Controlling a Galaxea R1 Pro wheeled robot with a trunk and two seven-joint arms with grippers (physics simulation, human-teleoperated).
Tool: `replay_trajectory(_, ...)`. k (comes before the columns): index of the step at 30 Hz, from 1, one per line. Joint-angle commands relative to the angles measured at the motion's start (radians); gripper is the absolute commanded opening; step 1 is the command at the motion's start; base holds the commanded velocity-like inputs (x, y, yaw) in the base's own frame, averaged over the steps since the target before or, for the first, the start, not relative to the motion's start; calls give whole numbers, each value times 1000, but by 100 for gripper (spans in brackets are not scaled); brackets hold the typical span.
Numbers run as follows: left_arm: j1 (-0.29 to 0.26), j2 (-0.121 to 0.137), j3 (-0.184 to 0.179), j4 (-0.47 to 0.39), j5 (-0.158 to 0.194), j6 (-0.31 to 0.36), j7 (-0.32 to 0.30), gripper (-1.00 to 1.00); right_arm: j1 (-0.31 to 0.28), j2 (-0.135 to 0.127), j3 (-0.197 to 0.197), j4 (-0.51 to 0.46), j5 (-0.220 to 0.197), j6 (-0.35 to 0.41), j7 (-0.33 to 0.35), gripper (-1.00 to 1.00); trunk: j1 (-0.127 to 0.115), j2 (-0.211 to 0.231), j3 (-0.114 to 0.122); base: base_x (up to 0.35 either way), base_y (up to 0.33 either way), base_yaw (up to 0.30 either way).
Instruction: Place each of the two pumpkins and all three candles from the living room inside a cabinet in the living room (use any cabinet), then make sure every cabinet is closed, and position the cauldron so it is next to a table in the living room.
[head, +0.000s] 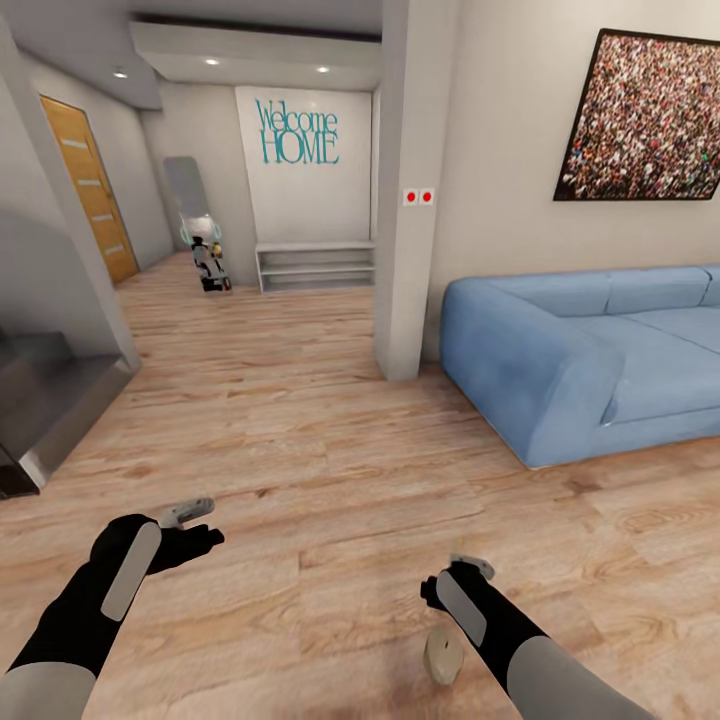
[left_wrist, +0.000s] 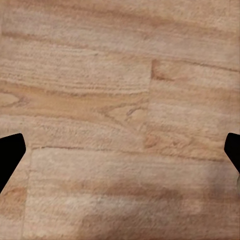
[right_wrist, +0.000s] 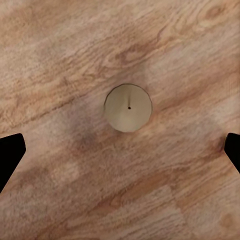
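A short, round, cream candle (head: 443, 655) stands upright on the wooden floor, close beside my right forearm. In the right wrist view the candle (right_wrist: 128, 107) appears from straight above, with a dark wick dot at its centre. My right gripper (right_wrist: 120, 155) hangs open over it, fingertips (right_wrist: 11, 152) wide apart and clear of it. In the head view the right gripper (head: 470, 568) is just above the candle. My left gripper (head: 190, 514) is open over bare floor, with nothing between its fingertips (left_wrist: 10, 155). The pumpkins, cauldron, cabinet and table are out of view.
A blue sofa (head: 590, 360) stands at the right against the wall. A grey pillar (head: 405, 200) rises beside it. Pale grey open shelving (head: 315, 265) sits at the hallway's far end. Stairs (head: 50, 390) are at the left.
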Motion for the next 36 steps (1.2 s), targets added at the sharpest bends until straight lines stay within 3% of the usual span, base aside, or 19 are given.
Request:
replay_trajectory(1,-1,0,0,-1,11,3,9,100,-1,-1,6,-1,-8,2,-8,100,4,-8,-4,0,0,0)
replay_trajectory(36,-1,-2,-1,2,11,0,9,100,-1,-1,6,5,-7,-9,-7,100,138,-253,-114,0,0,0)
